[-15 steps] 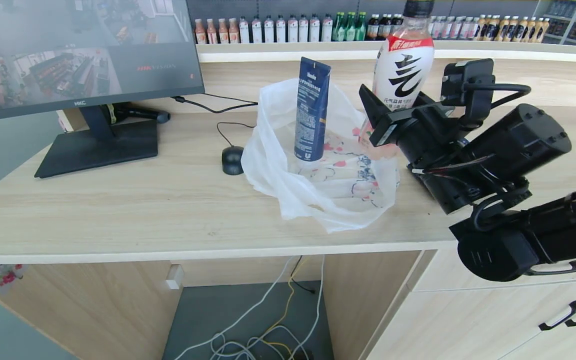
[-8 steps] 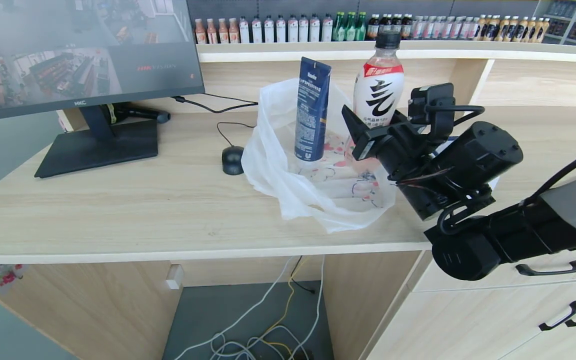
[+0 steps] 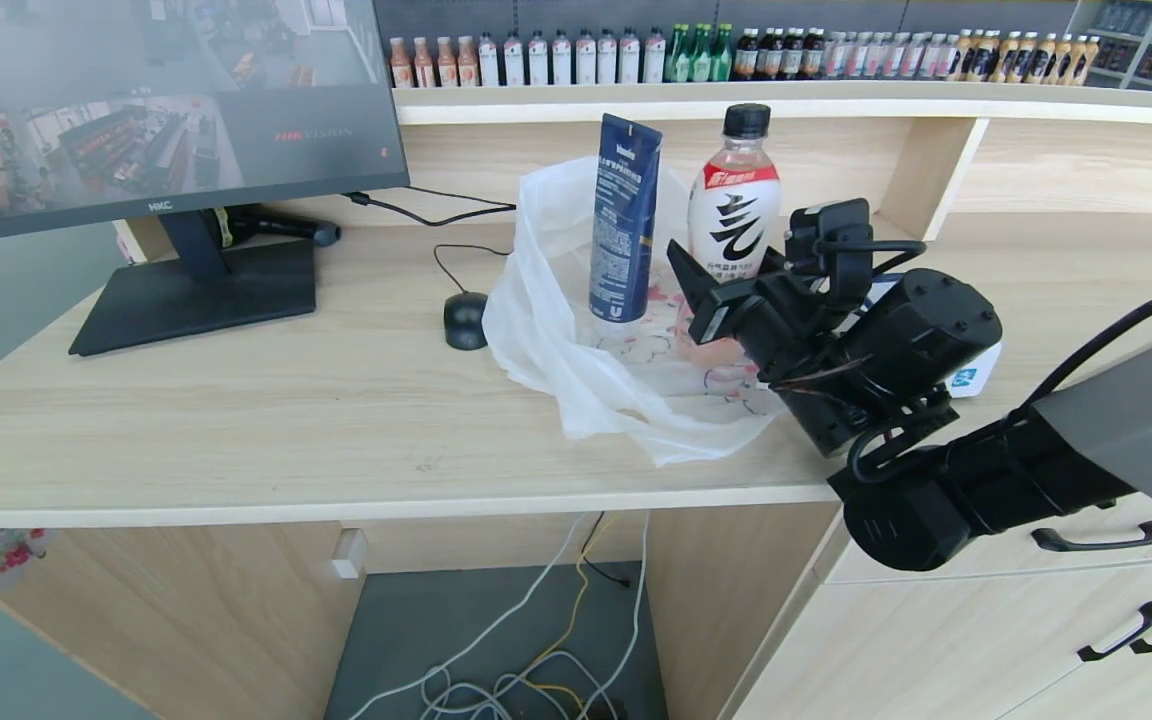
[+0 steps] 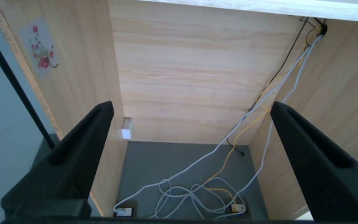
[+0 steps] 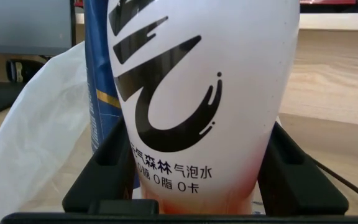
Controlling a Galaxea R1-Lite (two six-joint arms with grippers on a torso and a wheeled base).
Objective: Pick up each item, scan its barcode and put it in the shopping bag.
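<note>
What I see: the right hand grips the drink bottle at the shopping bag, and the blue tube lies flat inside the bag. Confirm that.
One thing is wrong: the blue tube stands upright in the shopping bag, not flat, as the head view shows. The rest holds: the right hand grips the drink bottle at the bag.

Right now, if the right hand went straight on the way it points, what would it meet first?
Likely the blue tube standing in the shopping bag, just beyond the bottle the right hand grips; the gap is hard to judge.
</note>
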